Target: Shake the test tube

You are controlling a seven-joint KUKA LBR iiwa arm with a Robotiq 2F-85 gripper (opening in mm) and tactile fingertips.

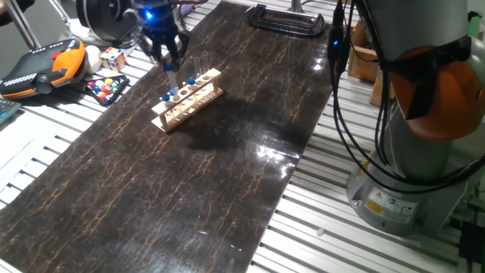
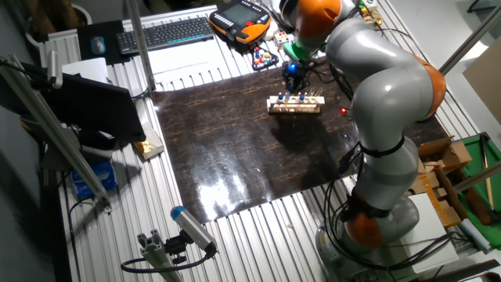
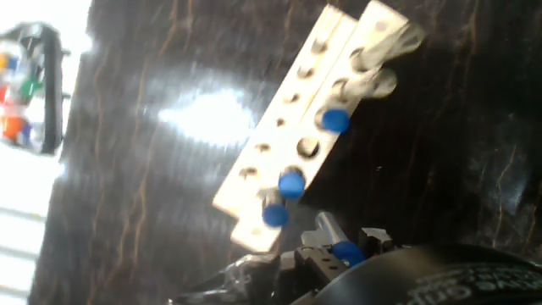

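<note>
A light wooden rack (image 1: 188, 99) stands on the dark mat at the far left; it also shows in the other fixed view (image 2: 295, 105) and the hand view (image 3: 313, 127). Three blue-topped tubes stand in it (image 3: 292, 182), and clear tubes without tops (image 1: 202, 64) stand at its far end. My gripper (image 1: 170, 62) hangs just above the rack's near-left part. It is shut on one test tube (image 1: 173, 79), held upright a little above the rack. In the hand view, the tube's blue top (image 3: 345, 251) sits between my fingers.
Left of the mat lie a Rubik's cube (image 1: 114, 58), a tray of coloured balls (image 1: 106, 87) and an orange teach pendant (image 1: 45, 64). A black clamp (image 1: 284, 19) lies at the mat's far end. The arm's base (image 1: 409, 167) and cables stand at the right.
</note>
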